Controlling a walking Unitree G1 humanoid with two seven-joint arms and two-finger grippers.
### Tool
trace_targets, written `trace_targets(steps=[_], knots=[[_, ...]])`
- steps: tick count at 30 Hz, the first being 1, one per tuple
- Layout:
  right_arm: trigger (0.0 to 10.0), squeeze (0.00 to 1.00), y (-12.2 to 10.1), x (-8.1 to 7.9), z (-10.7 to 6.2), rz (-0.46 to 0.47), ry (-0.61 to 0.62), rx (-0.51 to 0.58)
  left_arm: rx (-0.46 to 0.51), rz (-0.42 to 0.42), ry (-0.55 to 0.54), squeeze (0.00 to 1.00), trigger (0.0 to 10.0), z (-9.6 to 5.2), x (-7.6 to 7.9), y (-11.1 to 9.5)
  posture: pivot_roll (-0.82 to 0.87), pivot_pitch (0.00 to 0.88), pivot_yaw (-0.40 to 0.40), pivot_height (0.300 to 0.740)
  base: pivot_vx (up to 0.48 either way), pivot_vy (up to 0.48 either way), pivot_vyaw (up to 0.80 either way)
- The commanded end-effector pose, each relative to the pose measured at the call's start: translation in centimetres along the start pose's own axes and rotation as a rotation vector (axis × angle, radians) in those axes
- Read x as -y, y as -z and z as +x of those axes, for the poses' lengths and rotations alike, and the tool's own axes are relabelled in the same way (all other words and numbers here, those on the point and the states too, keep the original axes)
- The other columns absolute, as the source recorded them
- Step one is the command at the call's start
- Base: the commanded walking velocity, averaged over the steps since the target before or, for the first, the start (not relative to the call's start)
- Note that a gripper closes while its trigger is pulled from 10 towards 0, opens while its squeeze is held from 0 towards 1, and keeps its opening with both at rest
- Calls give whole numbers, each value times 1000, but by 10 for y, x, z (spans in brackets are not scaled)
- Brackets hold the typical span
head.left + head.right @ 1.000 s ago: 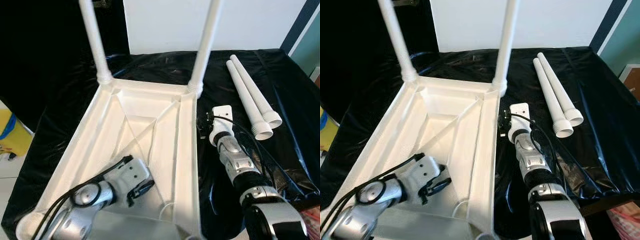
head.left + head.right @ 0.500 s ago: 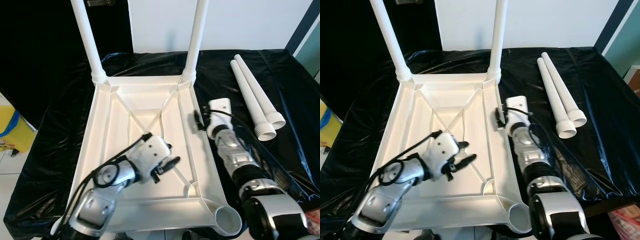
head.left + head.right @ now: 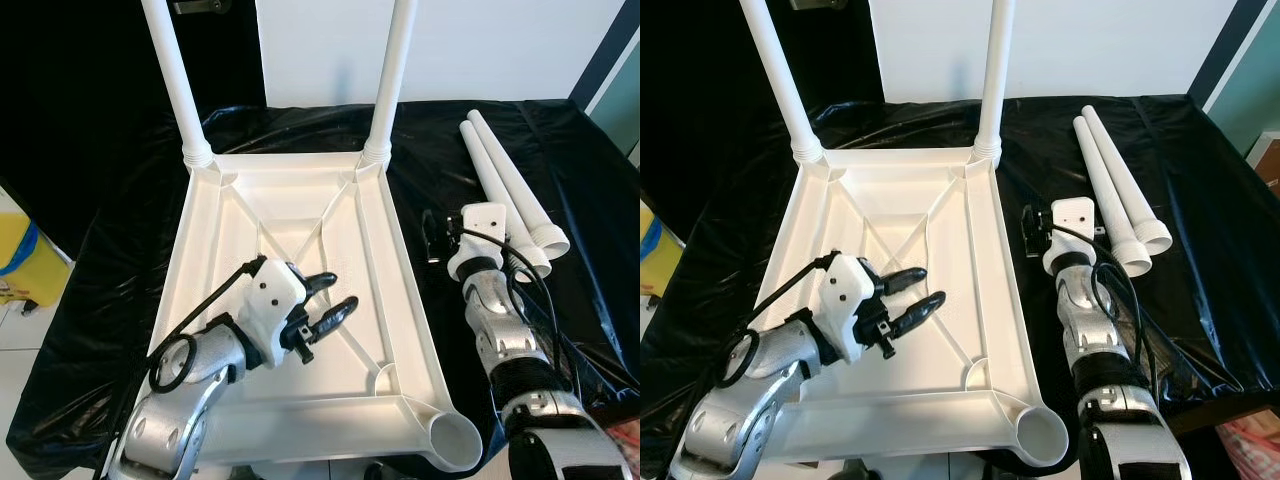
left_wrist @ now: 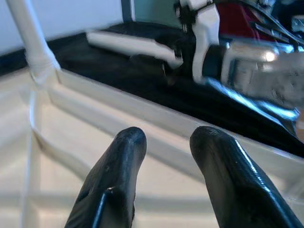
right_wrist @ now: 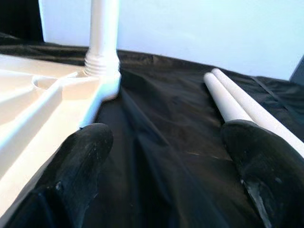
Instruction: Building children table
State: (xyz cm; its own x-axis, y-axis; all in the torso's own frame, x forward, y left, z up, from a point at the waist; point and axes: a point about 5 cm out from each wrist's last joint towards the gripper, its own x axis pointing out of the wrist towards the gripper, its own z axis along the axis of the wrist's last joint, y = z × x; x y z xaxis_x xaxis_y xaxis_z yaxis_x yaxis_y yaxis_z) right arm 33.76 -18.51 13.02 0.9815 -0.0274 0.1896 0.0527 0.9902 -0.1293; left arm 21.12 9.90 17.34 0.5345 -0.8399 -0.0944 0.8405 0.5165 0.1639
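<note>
From the left eye view, an upturned white plastic table top (image 3: 395,262), ribbed with a cross brace inside, lies on a glossy, creased black plastic sheet (image 3: 120,250). Two round white plastic legs (image 3: 390,75) stand upright in its far corner sockets; the near right corner socket (image 3: 455,440) is an open round hole. The left gripper (image 3: 328,298) hovers above the underside, its curved black fingers spread and holding nothing. Off to the right, two loose white plastic tube legs (image 3: 505,190) lie side by side on the sheet, flared ends toward the robot. The right gripper (image 3: 432,237) sits between the table's right rim and these tubes. A yellow container (image 3: 25,270) stands beyond the sheet's left edge.

In the right eye view, the same scene shows a white wall panel (image 3: 1090,45) behind.

The left wrist view shows two smooth black fingers (image 4: 118,166) apart above the ribbed white surface, the right arm's silver casing beyond the rim.

In the right wrist view, matte black fingers (image 5: 83,156) stand wide apart over bare sheet, with a mounted leg on one side and the loose tubes on the other.
</note>
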Motion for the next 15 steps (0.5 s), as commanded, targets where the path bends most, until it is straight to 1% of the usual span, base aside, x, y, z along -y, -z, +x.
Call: trace_targets(steps=[1, 2, 4, 6, 8, 10, 13, 15], knots=[[10000, 0, 1, 4, -3, 2, 8, 0, -9, -39, 133, 0, 10000, -4, 9, 0, -15, 52, -23, 740, 0, 0, 0], [10000, 0, 1, 4, -3, 2, 8, 0, -9, -39, 133, 0, 10000, -4, 9, 0, -15, 52, -23, 740, 0, 0, 0], [10000, 0, 1, 5, -2, -8, 8, -3, -32, -122, 231, 0, 10000, -10, 20, 3, -17, 56, -22, 740, 0, 0, 0], [10000, 0, 1, 5, -2, -8, 8, -3, -32, -122, 231, 0, 10000, -10, 20, 3, -17, 56, -22, 740, 0, 0, 0], [10000, 0, -1, 5, 0, -13, 8, 5, -44, -170, 293, 0, 10000, -15, 28, 4, -13, 58, -24, 740, 0, 0, 0], [10000, 0, -4, 6, 3, -17, 6, 15, -61, -198, 323, 0, 10000, -18, 32, 6, -9, 58, -26, 740, 0, 0, 0], [10000, 0, -5, 6, 4, -18, 6, 17, -70, -209, 330, 0, 10000, -20, 33, 7, -8, 58, -27, 740, 0, 0, 0], [10000, 0, -8, 7, 6, -21, 3, 23, -94, -214, 342, 0, 10000, -21, 37, 9, -3, 62, -33, 740, 0, 0, 0]])
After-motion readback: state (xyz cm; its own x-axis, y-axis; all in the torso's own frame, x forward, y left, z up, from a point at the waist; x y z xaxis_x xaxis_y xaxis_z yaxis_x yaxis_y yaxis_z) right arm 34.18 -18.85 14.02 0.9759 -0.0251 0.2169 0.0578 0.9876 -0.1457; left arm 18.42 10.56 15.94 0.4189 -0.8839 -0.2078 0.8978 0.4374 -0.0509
